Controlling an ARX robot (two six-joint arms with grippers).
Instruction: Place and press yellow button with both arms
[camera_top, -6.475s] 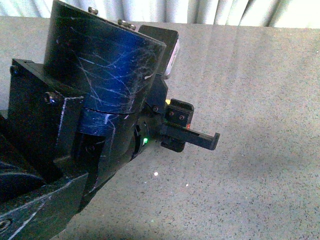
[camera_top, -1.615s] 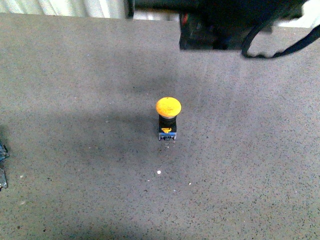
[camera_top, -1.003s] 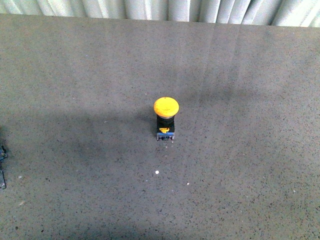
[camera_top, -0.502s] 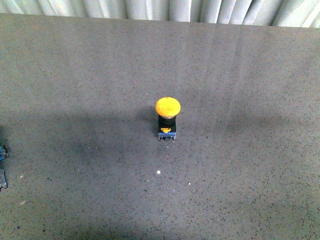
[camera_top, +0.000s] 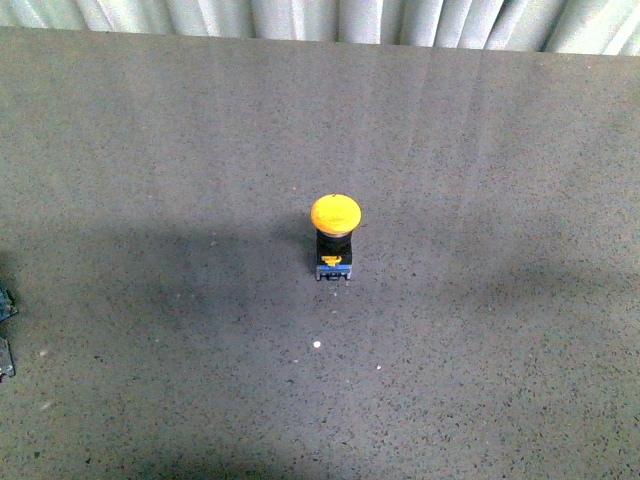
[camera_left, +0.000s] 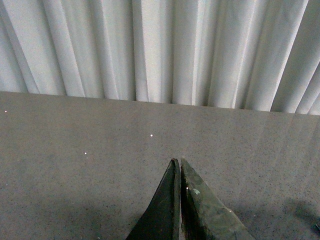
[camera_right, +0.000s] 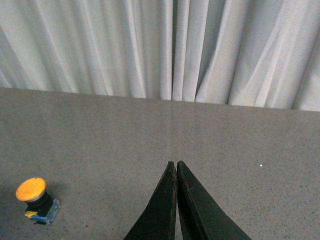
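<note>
On table (camera_top: 520, 120): yellow button (camera_top: 334, 237) upright | left gripper (camera_left: 179, 162) closed | right gripper (camera_right: 176, 164) closed

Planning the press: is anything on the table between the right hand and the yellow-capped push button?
Nothing visible. In the right wrist view, only bare grey speckled table lies between the shut right hand and the upright yellow-capped push button.

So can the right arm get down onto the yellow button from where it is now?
Probably yes. The yellow button stands upright and alone on the grey table, with nothing between it and the right gripper, whose fingers are shut.
</note>
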